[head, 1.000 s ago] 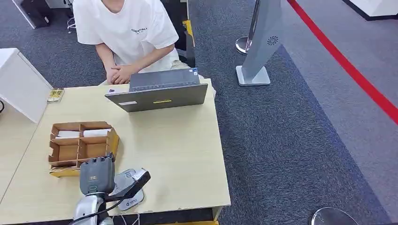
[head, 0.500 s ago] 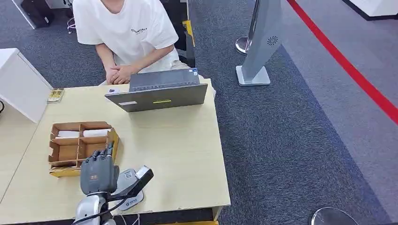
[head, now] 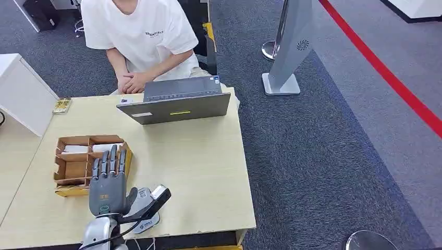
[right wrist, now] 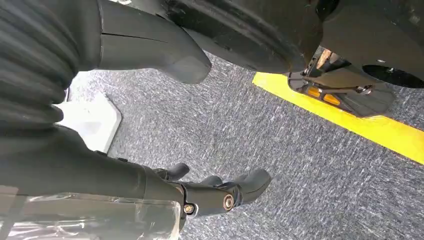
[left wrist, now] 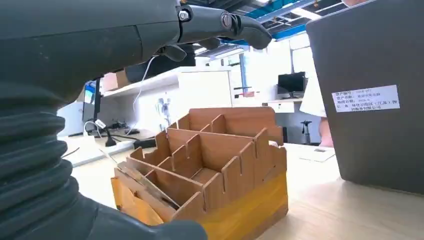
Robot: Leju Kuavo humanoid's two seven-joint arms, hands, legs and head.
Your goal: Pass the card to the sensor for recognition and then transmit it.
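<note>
A: What changed?
B: The left hand (head: 108, 183) has spread its fingers flat and reached toward the wooden organizer (head: 78, 166), holding nothing.
A: The cards?
B: White cards (head: 107, 148) lie in its far compartments (sensor (head: 143, 208) beside the wrist). The laptop (head: 177, 107) sits beyond on the surface (head: 198, 172), the person behind the table; the right hand (right wrist: 220, 192) hangs loosely open.

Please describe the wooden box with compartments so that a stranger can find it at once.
On the pale wooden table, look at its left part, in front of the left robot hand. The wooden box has brown dividers and a yellow base; unlike the grey laptop, it holds white cards.
</note>
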